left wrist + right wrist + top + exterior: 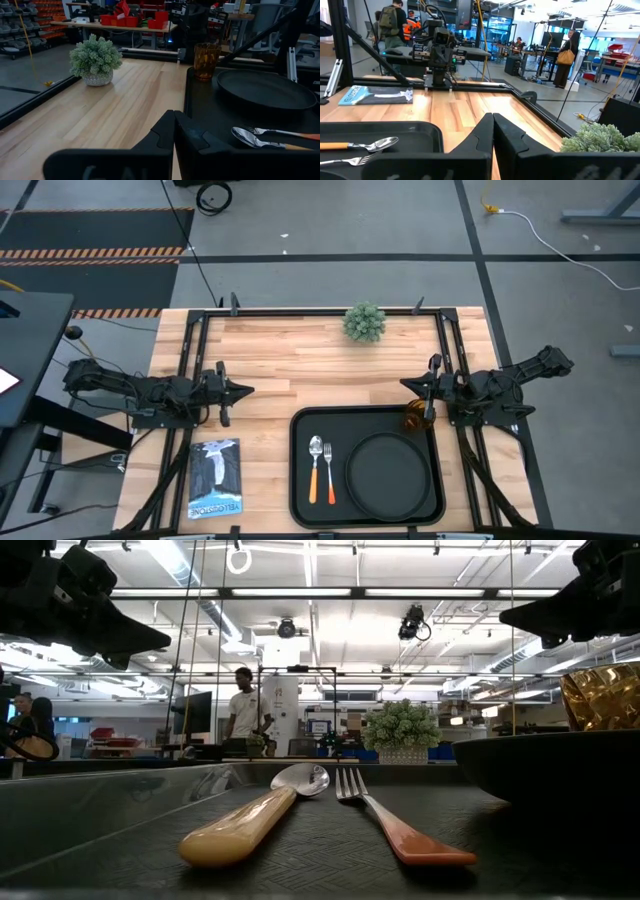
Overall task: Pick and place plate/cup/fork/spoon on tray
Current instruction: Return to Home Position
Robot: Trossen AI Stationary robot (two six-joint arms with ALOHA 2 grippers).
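The black rectangular tray (366, 466) lies at the table's near middle. On it rest the round black plate (387, 471), the amber cup (417, 416) upright in the far right corner, and the spoon (315, 467) and fork (328, 470) side by side on the left, handles toward the near edge. They also show in the left wrist view: the cup (206, 60), the plate (265, 88), the spoon (255, 140), the fork (280, 132). My left gripper (250, 391) is shut and empty over the table's left. My right gripper (403, 384) is shut and empty, just beyond the tray's far right corner.
A small potted plant (364, 322) stands at the far edge's middle. A blue-and-white booklet (215, 478) lies near the front left. Black frame rails (190, 360) run along the table's sides. People stand in the room beyond (243, 705).
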